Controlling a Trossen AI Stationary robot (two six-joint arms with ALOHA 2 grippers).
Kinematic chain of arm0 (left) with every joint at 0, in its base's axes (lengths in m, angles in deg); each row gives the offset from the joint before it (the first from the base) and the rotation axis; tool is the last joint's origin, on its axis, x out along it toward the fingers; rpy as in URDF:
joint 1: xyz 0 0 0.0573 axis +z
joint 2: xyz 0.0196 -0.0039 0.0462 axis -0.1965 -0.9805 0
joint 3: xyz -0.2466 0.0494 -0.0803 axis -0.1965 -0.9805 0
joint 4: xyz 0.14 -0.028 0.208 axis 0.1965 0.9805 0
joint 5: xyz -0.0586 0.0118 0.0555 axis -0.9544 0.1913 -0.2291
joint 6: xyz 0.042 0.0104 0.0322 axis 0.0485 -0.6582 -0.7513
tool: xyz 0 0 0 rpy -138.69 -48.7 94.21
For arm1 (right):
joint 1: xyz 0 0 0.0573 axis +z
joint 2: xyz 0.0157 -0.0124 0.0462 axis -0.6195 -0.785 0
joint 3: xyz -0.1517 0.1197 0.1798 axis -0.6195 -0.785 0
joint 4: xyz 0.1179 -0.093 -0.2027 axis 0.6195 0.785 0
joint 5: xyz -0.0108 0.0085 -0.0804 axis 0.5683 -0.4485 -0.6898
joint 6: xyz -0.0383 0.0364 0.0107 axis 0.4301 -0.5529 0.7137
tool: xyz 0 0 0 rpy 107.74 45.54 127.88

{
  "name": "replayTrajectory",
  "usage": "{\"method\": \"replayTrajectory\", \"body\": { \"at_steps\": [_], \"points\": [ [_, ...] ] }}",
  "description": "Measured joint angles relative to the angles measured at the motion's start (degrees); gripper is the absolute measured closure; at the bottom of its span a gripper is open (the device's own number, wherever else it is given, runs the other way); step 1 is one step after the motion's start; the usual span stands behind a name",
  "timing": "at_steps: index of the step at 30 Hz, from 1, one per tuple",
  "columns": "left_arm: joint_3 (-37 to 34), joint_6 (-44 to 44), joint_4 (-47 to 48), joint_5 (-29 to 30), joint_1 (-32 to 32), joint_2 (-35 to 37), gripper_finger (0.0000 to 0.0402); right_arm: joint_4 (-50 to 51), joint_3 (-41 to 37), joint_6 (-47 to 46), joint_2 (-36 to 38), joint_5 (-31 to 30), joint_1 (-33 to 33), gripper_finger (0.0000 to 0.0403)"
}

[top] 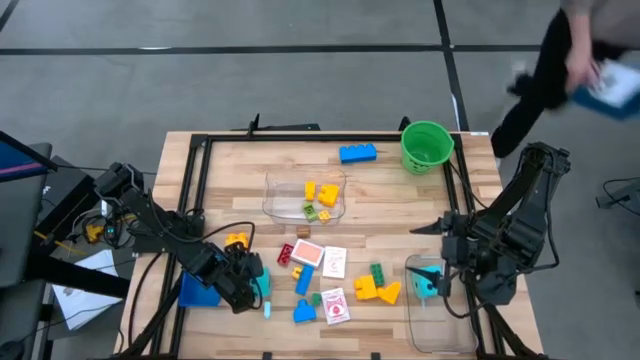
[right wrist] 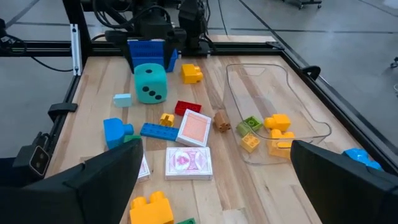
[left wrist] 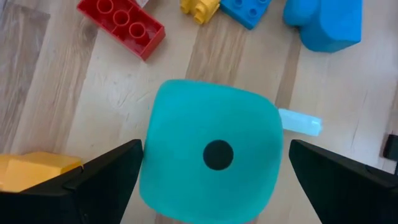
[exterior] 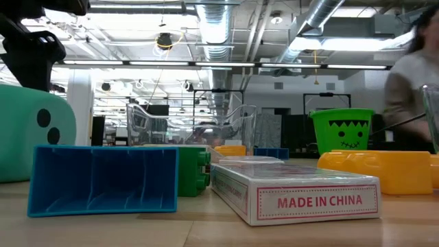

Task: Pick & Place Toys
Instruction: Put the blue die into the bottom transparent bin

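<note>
Right now the left hand [left wrist: 211, 180] is hovering over a teal die [left wrist: 210, 158], its two dark fingers [left wrist: 102, 171] standing open on either side of the cube and apparently not touching it. The die is sitting on the counter [top: 400, 215] with a single black dot facing the wrist camera, squarely between the fingers, so the coming move likely calls for only a straight descent and a squeeze. A cube offers no long axis to align with. Relative to the die, a red brick [left wrist: 121, 25] is lying just beyond. The right hand [top: 432, 283] is waiting, fingers spread, above a clear tub [top: 440, 325], well apart from the die
</note>
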Motion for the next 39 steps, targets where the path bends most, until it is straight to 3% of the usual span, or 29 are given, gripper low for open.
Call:
{"method": "replayTrajectory", "body": {
  "at_steps": [26, 39],
  "points": [
    [-2.26, -4.74, -1.46, 1.97, -1.22, 0.0, 0.0002, 0.31, -0.02, -1.76, 0.0, 0.55, -0.73, 0.0003],
    [-9.91, -3.46, -11.22, 0.69, -1.2, 0.02, 0.0002, 0.74, -0.02, -2.6, 0.01, 0.55, -0.93, 0.0003]
  ]
}}
